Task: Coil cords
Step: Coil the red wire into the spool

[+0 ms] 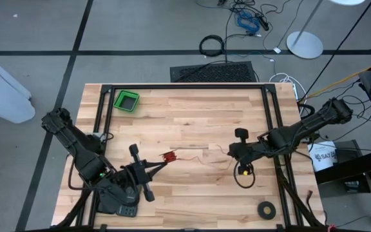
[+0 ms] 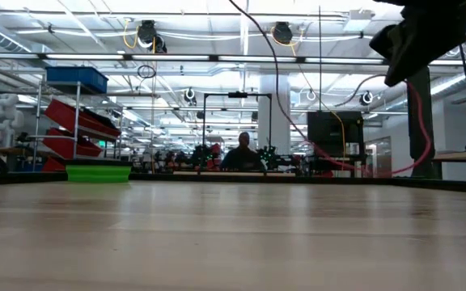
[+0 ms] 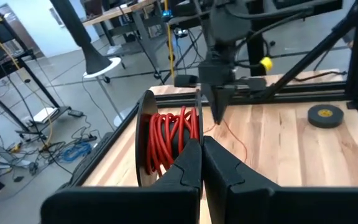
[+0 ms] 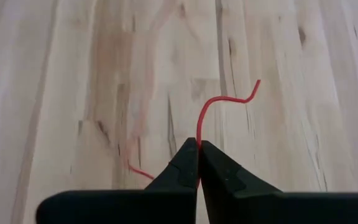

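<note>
Red thin cord trails across the pale wooden tabletop between both arms in the high view, near a green square bin and a flat black tape ring. From the left wrist, the left gripper has its fingers closed on a dark spool wound with red cord. From the right wrist, the right gripper pinches the cord's loose end with fingers closed.

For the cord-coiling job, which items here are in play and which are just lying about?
In play:
- thin red cord, free end pinched in the shut right gripper
- dark spool wound with red cord, clamped by the shut left gripper

Lying about:
- green square bin
- flat black tape ring
</note>
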